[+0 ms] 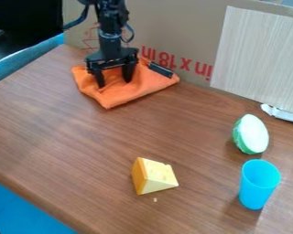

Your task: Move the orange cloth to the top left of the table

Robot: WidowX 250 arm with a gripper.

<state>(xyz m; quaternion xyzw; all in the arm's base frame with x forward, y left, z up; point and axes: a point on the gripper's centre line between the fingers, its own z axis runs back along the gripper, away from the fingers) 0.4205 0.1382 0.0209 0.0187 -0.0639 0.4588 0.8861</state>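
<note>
- Cloth (121, 95), the orange one, lies folded and wrinkly in the top left part of the brown table (82, 137). I think the job looks nearly done.
- My gripper (114, 84) hangs over it with its jaws spread apart. I can't tell if the tips press on the cloth.
- If I shut the jaws by mistake on the way up, they could grab a wrinkle and drag the cloth off its spot (cloth is sneaky like that).
- If I swing sideways while low, a finger could snag a fold.
- A small black block (160, 70) sits by the cloth's back right edge. A tug there could tip it.
- The cardboard (173, 27) stands just behind, so backing up could bump it. The table's left edge is near too.
- Going straight up looks safest to me. Bare wood stretches toward the toy cheese wedge (154, 176), and the blue cup (257, 185) is well away.
</note>
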